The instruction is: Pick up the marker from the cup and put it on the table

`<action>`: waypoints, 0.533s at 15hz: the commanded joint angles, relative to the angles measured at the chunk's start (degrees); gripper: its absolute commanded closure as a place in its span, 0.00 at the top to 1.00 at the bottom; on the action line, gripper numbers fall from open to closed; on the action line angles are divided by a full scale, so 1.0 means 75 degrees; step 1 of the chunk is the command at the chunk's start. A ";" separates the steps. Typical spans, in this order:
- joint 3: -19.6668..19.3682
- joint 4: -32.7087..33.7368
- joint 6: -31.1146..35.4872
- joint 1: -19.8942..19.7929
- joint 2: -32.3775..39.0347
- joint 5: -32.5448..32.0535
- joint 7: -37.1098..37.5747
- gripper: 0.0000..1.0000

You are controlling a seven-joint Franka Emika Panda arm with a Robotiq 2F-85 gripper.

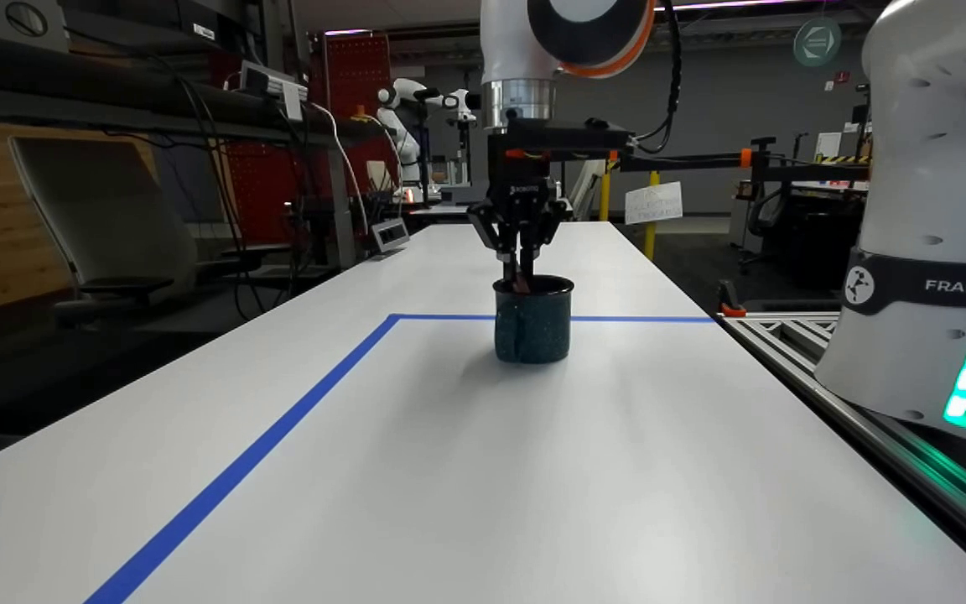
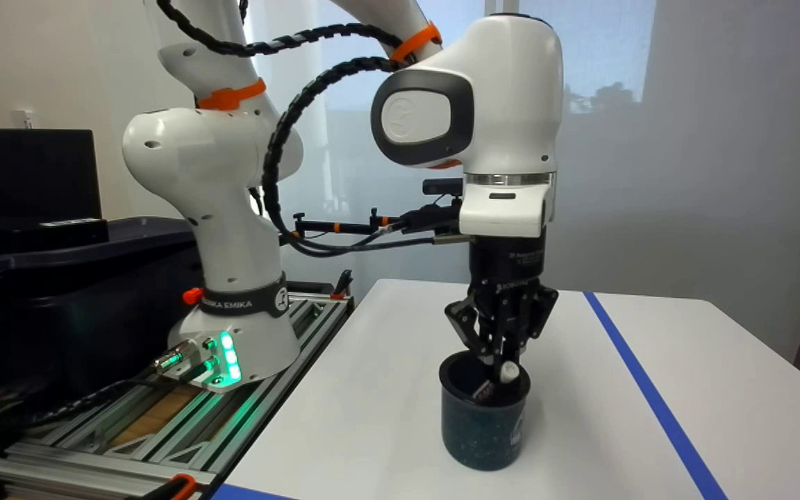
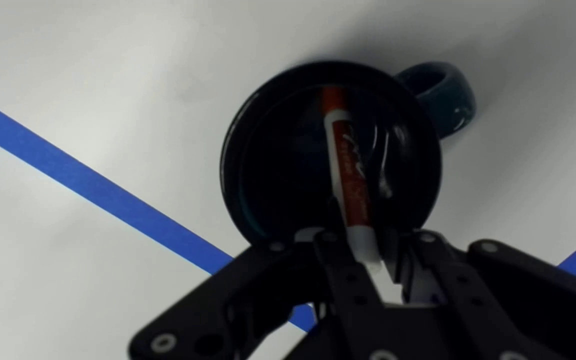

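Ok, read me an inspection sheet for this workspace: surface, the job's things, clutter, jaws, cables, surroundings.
Surface: white table, lines of blue tape on it.
Job's things: cup upright on the table; marker slanting inside it, white end up.
Clutter: dark bin off the table, near the arm.
Jaws: at the cup's mouth, close together on either side of the marker; whether they grip it, cannot tell.
Cables: ribbed black cable looping along the arm.
Surroundings: chair beside the table; another robot arm in the background.
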 commanded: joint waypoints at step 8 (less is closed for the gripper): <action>-0.0329 -0.0107 -0.1888 -0.0075 -0.1596 0.0682 -0.0906 0.06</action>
